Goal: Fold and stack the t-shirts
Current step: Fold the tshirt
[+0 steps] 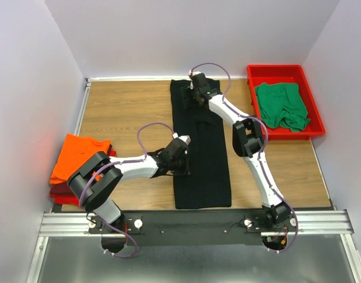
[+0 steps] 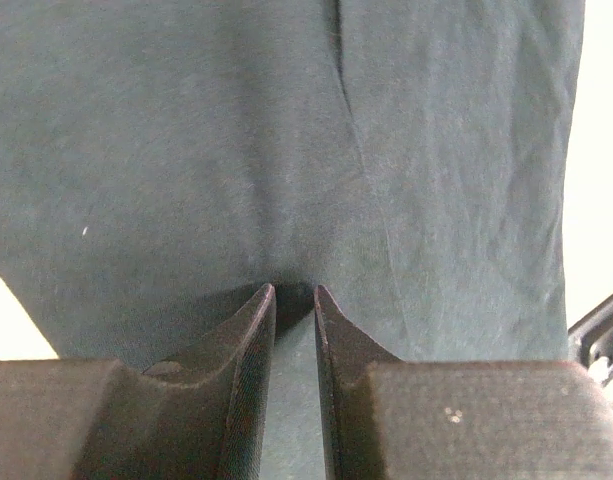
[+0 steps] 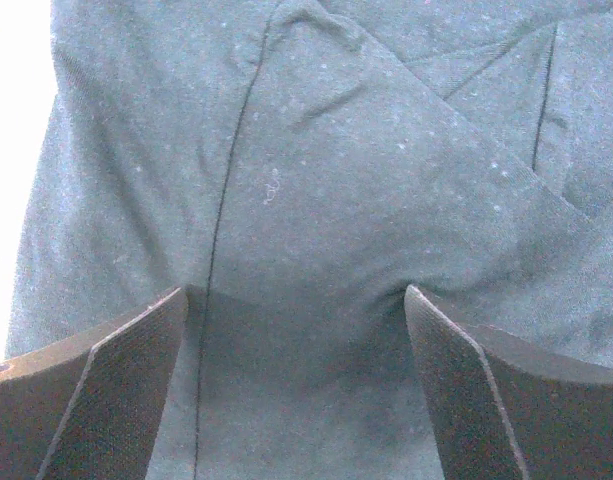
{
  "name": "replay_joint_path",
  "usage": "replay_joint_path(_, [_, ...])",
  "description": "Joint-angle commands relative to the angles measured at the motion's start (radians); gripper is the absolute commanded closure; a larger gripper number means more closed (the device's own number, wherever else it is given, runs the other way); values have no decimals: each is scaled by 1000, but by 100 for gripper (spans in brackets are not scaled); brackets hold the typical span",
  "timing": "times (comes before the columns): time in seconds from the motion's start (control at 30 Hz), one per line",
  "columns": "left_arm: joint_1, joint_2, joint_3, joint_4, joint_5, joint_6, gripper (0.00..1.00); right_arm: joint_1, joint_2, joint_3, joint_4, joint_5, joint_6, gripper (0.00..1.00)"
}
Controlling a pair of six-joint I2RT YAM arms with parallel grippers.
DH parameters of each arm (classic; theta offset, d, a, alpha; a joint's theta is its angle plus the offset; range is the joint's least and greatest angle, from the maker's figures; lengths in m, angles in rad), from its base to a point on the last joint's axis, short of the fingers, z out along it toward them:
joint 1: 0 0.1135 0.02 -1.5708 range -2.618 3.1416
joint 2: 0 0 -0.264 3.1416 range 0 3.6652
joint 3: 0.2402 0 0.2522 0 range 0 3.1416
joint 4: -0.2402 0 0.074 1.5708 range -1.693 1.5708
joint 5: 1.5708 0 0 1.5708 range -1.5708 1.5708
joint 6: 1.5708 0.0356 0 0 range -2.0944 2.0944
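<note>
- The black t-shirt [image 1: 204, 159] lies on the wooden table [image 1: 121, 112], folded into a long narrow strip that runs from the far edge towards the arm bases.
- The left gripper [image 1: 181, 147] sits at the strip's left edge, about halfway along.
- In the left wrist view its fingers [image 2: 236, 380] stand close together with only a thin slit between them. Their tips are down at the dark cloth [image 2: 186, 150], and whether they pinch it cannot be told.
- The right gripper [image 1: 195, 88] is at the far end of the strip.
- In the right wrist view its jaws are spread wide, with both fingers [image 3: 116, 380] set against the cloth [image 3: 336, 180] and nothing caught between them.
- The green t-shirt [image 1: 280, 106] lies crumpled inside the red plastic tray [image 1: 274, 68] at the far right corner.
- The orange t-shirt [image 1: 80, 153] rests folded on top of the dark red t-shirt [image 1: 62, 197] at the table's left edge, well apart from the black one.
</note>
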Motion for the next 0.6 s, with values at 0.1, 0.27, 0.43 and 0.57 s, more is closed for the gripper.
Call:
replay_joint_path(0.1, [-10, 56, 13, -61, 62, 3, 70, 2, 101, 76, -68, 39, -50, 3])
replay_joint_path(0.27, [0, 33, 57, -96, 69, 25, 70, -4, 82, 154, -67, 61, -47, 0])
replay_joint_path(0.43, [57, -54, 128, -181, 23, 46, 66, -27, -82, 139, -64, 59, 13, 0])
replay_joint_path(0.57, [183, -174, 123, -166, 23, 48, 65, -45, -283, -16, -62, 117, 76, 0])
